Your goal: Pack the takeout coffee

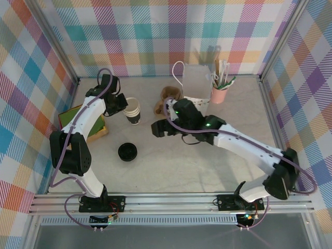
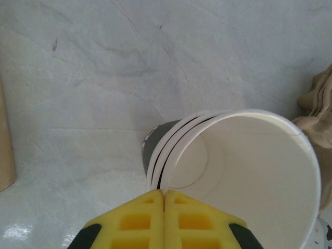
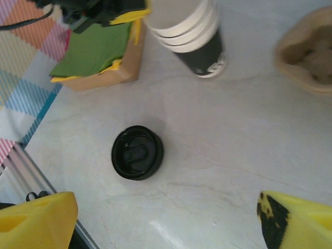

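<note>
**Left gripper holds the cups, right gripper is wide open**

From the top camera: three paper cups (image 1: 133,111), dark on the outside and white at the rim, sit one inside the other, upper left of the middle. The left gripper (image 1: 121,104) is right at their rim. A black lid (image 1: 127,152) lies flat on the table (image 1: 207,171), below the cups and well apart from them, so the cups have no lid on. The right gripper (image 1: 157,128) is in the middle, to the right of the lid. A white paper bag (image 1: 195,80) stands at the top, with a pink cup of sticks (image 1: 219,94) just to its right and a brown crumpled thing (image 1: 169,95) to its left.

From the left wrist camera: the left gripper (image 2: 164,193) is at the bottom. Its yellow fingers (image 2: 135,223) are squeezed tight and pinch the near rim of the paper cups (image 2: 249,176). The top cup is white and bare inside.

From the right wrist camera: the right gripper (image 3: 166,215) is spread wide, one yellow finger in each bottom corner, with nothing in it. The black lid (image 3: 137,153) is left of the middle. The paper cups (image 3: 194,36) are at the top, and the left gripper (image 3: 127,16) touches their rim. A green sheet (image 3: 93,49) lies on a brown box (image 3: 122,72) at the upper left.
</note>
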Action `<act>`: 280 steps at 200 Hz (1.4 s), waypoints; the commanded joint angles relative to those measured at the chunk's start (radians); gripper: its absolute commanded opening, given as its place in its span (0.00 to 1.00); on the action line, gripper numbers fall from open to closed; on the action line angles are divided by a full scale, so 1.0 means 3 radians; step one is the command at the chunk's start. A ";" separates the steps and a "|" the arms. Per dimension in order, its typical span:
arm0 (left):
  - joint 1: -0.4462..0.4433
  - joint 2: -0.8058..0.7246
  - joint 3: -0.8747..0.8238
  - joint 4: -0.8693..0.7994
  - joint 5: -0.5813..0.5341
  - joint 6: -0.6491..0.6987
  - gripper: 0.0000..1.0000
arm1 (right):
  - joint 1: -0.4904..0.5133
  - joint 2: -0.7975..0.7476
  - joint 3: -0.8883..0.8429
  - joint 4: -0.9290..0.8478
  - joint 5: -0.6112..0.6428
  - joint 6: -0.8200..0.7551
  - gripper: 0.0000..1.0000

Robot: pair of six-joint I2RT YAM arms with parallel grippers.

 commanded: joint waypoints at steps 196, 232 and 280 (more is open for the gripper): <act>0.0026 -0.0258 -0.0176 -0.0011 0.0106 -0.0004 0.00 | -0.0286 0.2026 0.1446 0.0632 -0.0196 0.0917 0.36; 0.0025 -0.0257 -0.0175 -0.0010 0.0121 0.0001 0.00 | -0.0328 0.2108 0.1509 0.0663 -0.0281 0.0942 0.35; 0.0026 -0.0252 -0.0179 -0.0005 0.0154 -0.0004 0.00 | -0.0344 0.2301 0.1729 0.0566 -0.0357 0.0940 0.35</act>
